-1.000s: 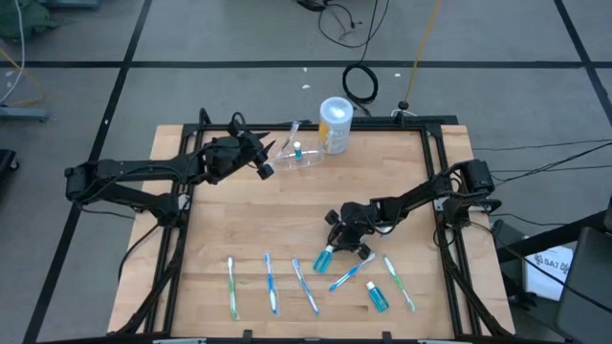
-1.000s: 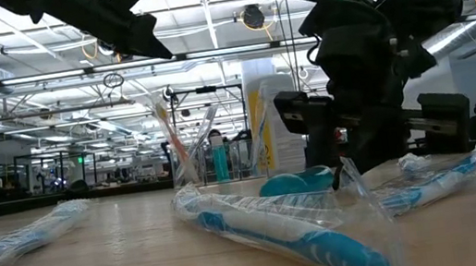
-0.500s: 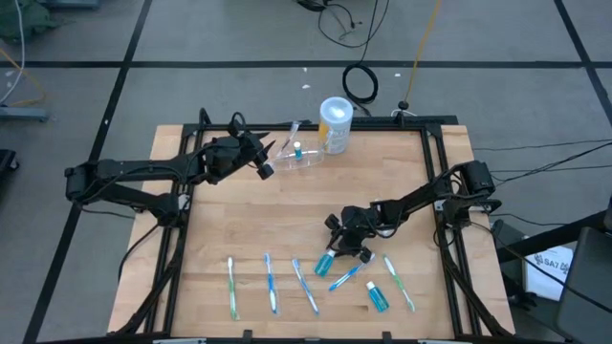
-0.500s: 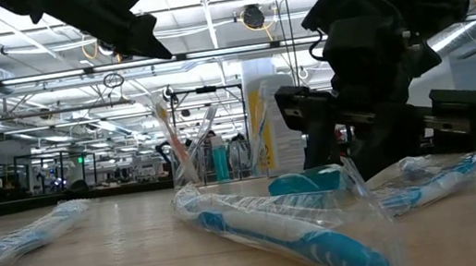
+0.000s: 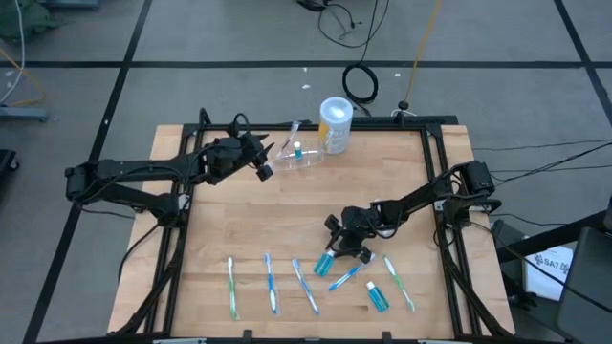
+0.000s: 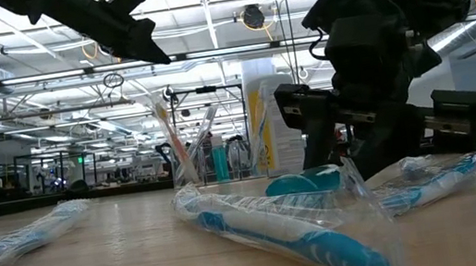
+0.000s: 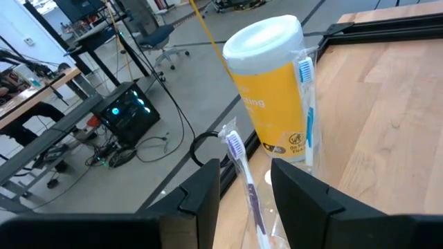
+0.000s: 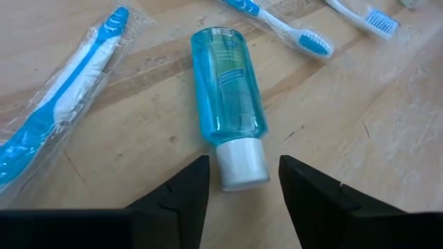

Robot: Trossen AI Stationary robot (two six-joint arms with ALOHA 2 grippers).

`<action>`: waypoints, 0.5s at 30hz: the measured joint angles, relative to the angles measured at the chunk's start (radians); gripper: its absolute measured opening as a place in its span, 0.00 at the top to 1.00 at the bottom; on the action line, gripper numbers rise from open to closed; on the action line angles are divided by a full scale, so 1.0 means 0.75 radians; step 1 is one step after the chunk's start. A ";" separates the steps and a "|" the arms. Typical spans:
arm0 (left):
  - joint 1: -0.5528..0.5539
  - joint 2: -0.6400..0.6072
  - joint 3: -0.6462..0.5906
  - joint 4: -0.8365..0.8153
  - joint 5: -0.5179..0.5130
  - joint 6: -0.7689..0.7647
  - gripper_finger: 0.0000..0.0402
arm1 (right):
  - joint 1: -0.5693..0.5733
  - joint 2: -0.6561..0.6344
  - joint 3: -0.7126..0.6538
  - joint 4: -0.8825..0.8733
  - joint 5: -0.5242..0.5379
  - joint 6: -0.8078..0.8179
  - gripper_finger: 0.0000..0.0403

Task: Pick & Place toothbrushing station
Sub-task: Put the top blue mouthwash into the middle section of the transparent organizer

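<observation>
Two open fingers of the right gripper [image 8: 239, 181] straddle the white cap of a blue bottle [image 8: 228, 95] still lying unlifted, wrapped toothbrushes [image 5: 271, 284] beside it, while the far-off clear cup [image 5: 298, 155], just ahead of the left gripper's [image 5: 264, 166] parted fingers, holds only a few items.

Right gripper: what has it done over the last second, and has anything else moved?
The right gripper has slid slightly toward the table's front edge, and now sits with open jaws astride the white cap of the lying blue bottle, not gripping it. The left gripper stayed at the clear cup, and the wrapped toothbrushes did not move.
</observation>
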 joint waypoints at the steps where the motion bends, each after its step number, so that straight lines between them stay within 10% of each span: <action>1: 0.000 0.000 0.000 0.000 0.000 0.000 0.66 | 0.000 0.000 0.000 -0.001 0.000 0.002 0.60; 15: 0.000 0.000 0.000 -0.001 -0.001 0.020 0.66 | -0.012 0.000 0.001 -0.023 0.040 0.106 0.77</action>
